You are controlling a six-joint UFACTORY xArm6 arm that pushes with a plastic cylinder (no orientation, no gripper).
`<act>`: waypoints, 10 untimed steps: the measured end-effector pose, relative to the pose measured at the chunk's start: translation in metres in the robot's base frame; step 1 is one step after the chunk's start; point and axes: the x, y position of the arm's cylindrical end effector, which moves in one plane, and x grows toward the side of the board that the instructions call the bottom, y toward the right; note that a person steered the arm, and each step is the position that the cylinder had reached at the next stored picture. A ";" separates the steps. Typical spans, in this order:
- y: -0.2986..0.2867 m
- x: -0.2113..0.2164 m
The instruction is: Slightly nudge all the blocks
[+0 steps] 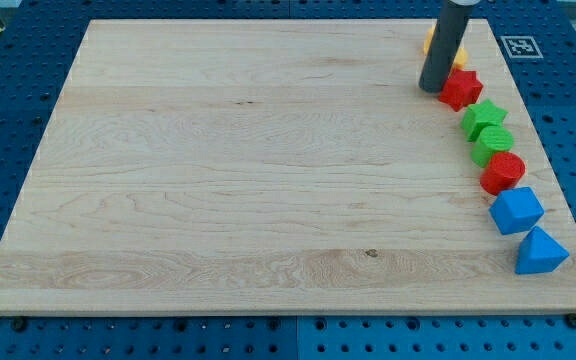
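Tip, no fingers to judge, touching red star by right edge of surface; overshoot risks toppling it off.

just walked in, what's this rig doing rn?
An arm with a rod is pushing small blocks on a wooden board. My tip sits at the view's top right, just left of the red star and about touching it. A yellow block is partly hidden behind the rod. Below the star, a curved line runs down the right edge: green star, green block, red block, blue cube, blue pyramid.
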 end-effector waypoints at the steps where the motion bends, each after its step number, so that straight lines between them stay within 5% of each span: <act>1: 0.006 0.000; 3: -0.043 -0.024; 5: -0.073 -0.101; 10: -0.047 -0.111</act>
